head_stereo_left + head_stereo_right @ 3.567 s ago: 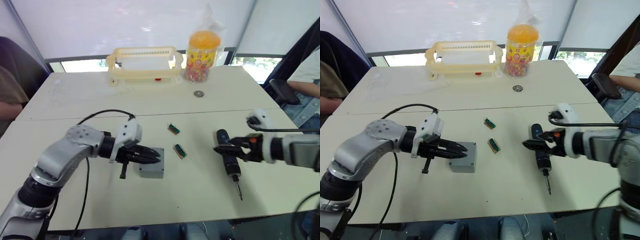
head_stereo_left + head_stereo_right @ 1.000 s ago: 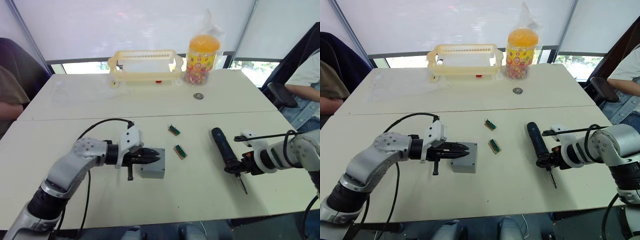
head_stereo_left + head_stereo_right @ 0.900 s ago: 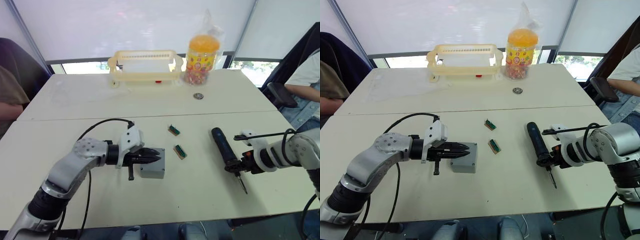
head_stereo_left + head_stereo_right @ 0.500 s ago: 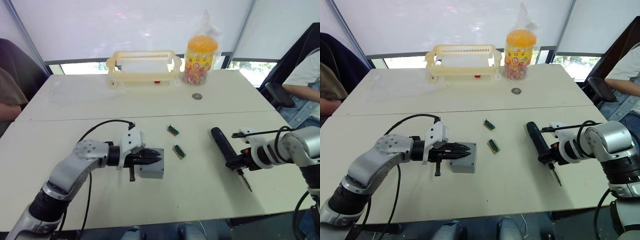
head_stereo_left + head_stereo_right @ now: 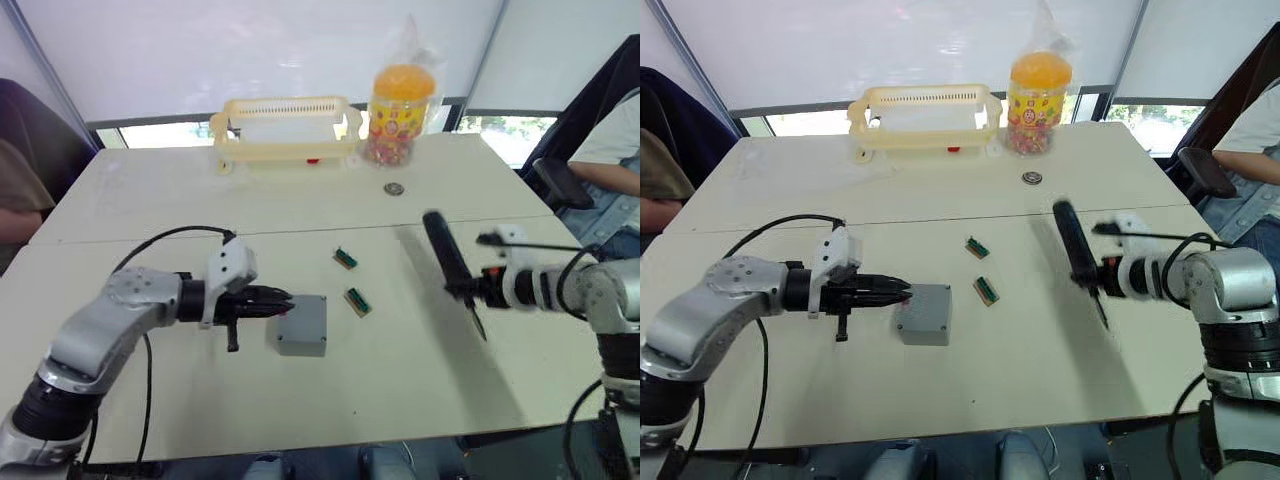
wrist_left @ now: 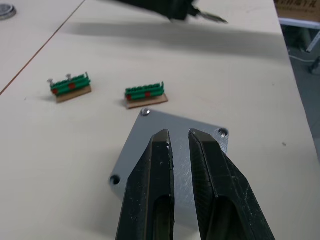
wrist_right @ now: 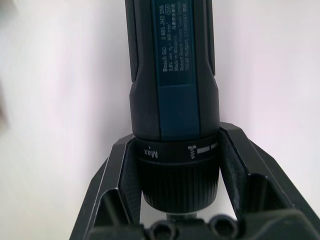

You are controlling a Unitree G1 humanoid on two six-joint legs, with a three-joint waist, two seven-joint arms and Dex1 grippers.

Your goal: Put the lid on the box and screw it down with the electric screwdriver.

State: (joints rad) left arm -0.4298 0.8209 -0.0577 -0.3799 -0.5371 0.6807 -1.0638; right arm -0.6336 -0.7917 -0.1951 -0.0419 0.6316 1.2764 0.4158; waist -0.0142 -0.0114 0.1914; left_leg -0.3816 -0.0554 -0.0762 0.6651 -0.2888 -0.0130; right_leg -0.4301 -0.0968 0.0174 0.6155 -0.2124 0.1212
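Holding the electric screwdriver point(image 5: 447, 262) off the desk point(image 5: 400, 370), the right gripper point(image 5: 478, 288) sits at the right of the left eye frame, its jaws clamped on the tool's collar near the bit end. The tool is tilted, its black butt up and toward the frame's middle, its thin metal bit pointing down and to the right. In the right wrist view the two black fingers point(image 7: 120, 175) grip the ribbed ring marked "Max" on either side of the dark blue and black body.

Left of centre in the left eye frame, the left gripper point(image 5: 283, 298) points at the grey box point(image 5: 302, 325), its tips just beside the box's near-left edge; whether they touch it cannot be told. Its jaws are nearly together with only a narrow gap, holding nothing. The lid point(image 6: 172, 150) lies on top of the box, with a screw head visible at two corners in the left wrist view.

Two small green terminal blocks point(image 5: 358, 300) lie between the box and the screwdriver. Along the upper part of the frame stand a cream plastic basket point(image 5: 285, 128) and an orange-lidded candy jar point(image 5: 398, 100), with a small round metal piece point(image 5: 395, 188) just below the jar.
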